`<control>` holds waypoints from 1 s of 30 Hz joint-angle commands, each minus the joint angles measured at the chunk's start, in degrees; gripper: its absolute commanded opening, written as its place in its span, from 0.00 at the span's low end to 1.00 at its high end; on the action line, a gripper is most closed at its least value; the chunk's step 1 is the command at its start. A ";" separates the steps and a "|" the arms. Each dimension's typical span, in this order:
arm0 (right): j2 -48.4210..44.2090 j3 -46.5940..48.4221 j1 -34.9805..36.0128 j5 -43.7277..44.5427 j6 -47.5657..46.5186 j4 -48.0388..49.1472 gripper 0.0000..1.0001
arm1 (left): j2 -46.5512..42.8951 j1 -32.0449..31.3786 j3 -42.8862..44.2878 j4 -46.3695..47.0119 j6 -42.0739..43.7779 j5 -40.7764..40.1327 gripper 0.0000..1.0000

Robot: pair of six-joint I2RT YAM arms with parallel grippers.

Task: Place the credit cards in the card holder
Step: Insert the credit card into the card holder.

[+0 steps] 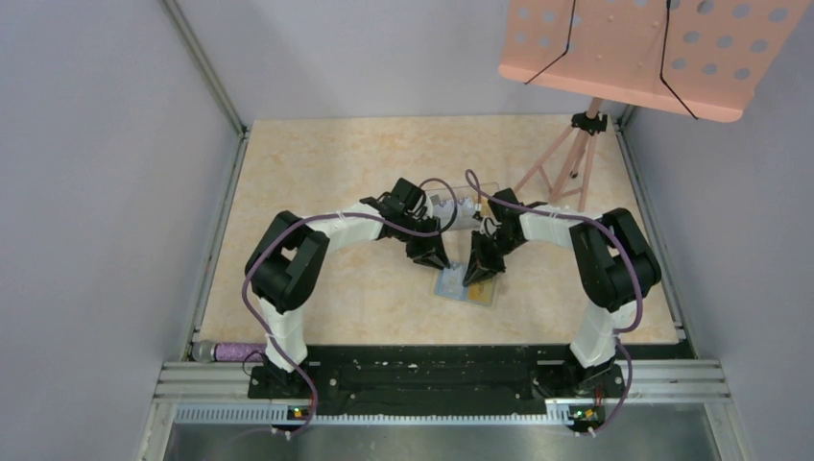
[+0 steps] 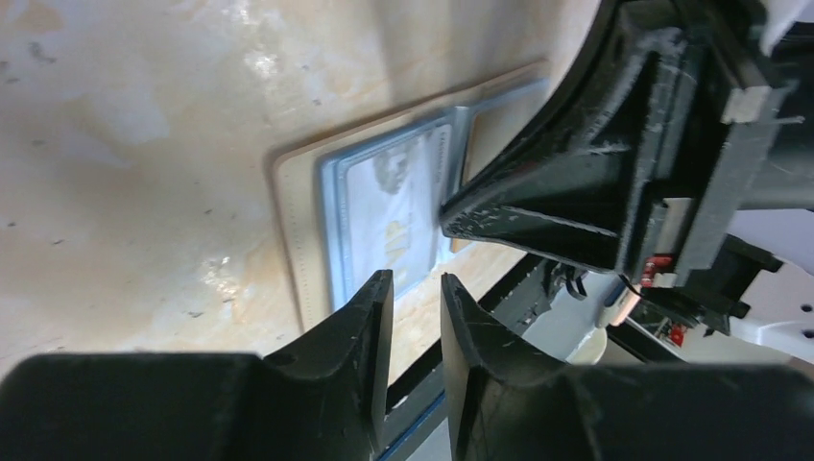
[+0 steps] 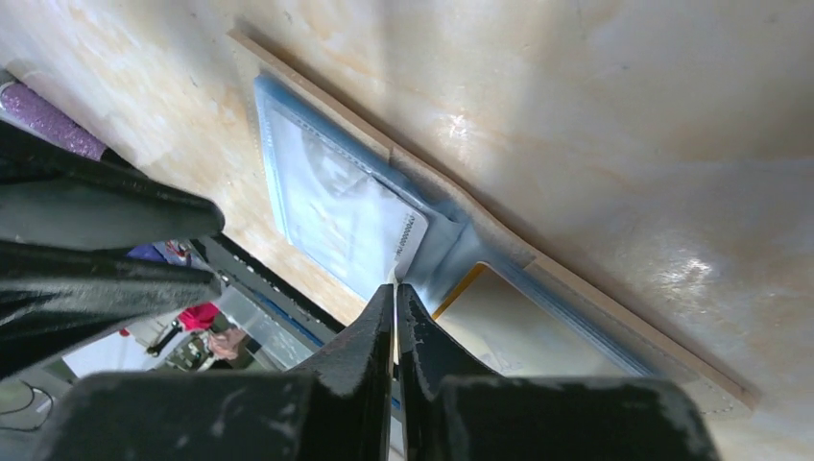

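Silvery card point(image 3: 336, 206) lies with its corner between right fingers point(image 3: 377, 331).

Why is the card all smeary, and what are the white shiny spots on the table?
Left wrist view: the silvery card in the card holder is blurred. Right wrist view: glare puts white spots on the table, and the close right pincer is dark. Top view: evenly lit.
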 commanded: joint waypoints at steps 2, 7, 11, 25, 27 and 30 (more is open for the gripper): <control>-0.11 -0.75 0.55 2.05 0.23 1.09 0.00 | 1.64 -0.65 -0.26 4.58 -1.04 2.84 0.31; 1.41 -1.14 0.63 2.97 -0.23 0.93 0.00 | 3.88 -1.59 1.08 2.10 0.42 0.64 0.32; 2.21 -1.15 0.59 4.04 -0.82 0.26 0.00 | 5.60 -2.90 3.59 -2.95 2.57 -3.37 0.33; 2.83 -0.96 0.77 4.13 -1.23 -0.24 0.00 | 3.41 -3.67 5.22 -10.71 4.21 -15.04 0.40; 2.87 -1.02 0.80 4.06 -1.29 -0.24 0.00 | 3.44 -3.68 5.09 -10.68 4.42 -15.02 0.41; 2.94 -1.06 0.91 3.91 -1.33 -0.24 0.00 | 3.50 -3.67 4.71 -10.01 4.95 -13.63 0.40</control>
